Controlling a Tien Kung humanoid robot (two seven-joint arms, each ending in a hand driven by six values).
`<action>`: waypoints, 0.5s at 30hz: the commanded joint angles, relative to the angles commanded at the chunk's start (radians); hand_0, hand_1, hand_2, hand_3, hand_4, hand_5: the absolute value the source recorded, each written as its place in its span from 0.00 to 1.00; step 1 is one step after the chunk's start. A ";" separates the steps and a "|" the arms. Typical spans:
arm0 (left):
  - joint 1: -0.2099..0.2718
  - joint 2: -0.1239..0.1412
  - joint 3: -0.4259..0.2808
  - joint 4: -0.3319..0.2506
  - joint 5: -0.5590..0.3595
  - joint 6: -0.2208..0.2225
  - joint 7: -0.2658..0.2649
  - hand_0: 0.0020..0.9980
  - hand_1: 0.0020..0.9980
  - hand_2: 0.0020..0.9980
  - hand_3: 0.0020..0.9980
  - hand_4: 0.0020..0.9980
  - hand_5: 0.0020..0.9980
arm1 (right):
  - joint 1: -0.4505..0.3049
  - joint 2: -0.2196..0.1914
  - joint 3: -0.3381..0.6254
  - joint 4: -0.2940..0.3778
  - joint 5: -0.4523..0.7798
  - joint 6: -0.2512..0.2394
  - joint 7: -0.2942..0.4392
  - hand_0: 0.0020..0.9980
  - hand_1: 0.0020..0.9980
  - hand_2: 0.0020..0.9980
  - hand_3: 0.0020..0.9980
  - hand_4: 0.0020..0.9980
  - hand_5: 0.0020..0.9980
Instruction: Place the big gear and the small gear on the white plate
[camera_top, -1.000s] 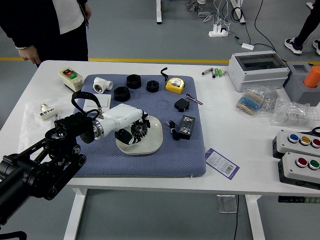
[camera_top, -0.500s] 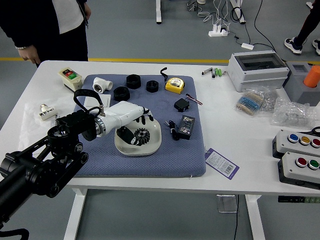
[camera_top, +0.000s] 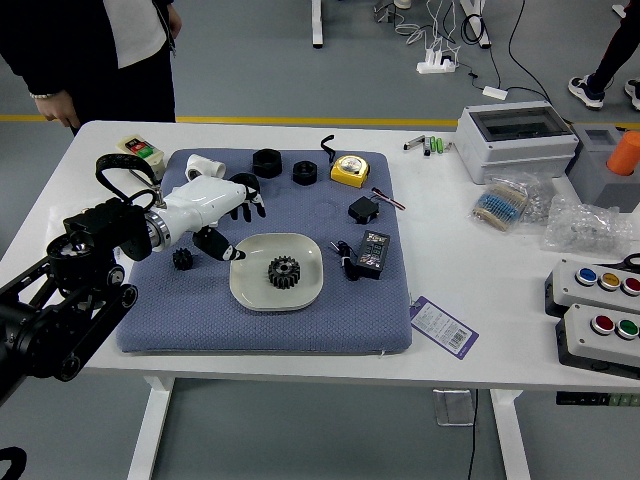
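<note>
Head view has the big gear, a black toothed disc (camera_top: 284, 272), on the white, rounded-square plate (camera_top: 240, 291), and the small black toothed gear (camera_top: 183, 259) left of it on the blue textured mat (camera_top: 270, 333). The white-and-black left hand (camera_top: 232, 226) is empty, fingers parted; its thumb, close to the plate's left rim, could nudge it if lowered carelessly. The big gear's face points up; being round, it has no long axis.

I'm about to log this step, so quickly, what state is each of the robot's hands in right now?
Left hand: open, holding nothing.
Right hand: out of view, set partly open; whether it holds anything can't be told.
</note>
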 joint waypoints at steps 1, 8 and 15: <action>-0.001 0.008 -0.003 0.009 0.000 -0.006 0.002 0.37 0.49 0.54 0.63 0.54 0.00 | 0.000 0.000 0.001 0.000 0.000 0.000 0.000 0.71 0.74 0.79 0.62 0.85 0.70; -0.010 0.035 -0.006 0.065 0.000 -0.022 0.011 0.38 0.49 0.54 0.61 0.47 0.00 | 0.002 -0.001 0.003 0.000 0.000 -0.001 0.000 0.71 0.74 0.79 0.62 0.85 0.70; -0.012 0.042 0.004 0.082 0.000 -0.055 0.017 0.39 0.50 0.55 0.63 0.52 0.00 | 0.004 -0.001 0.003 0.000 0.001 -0.001 0.000 0.71 0.74 0.79 0.62 0.85 0.70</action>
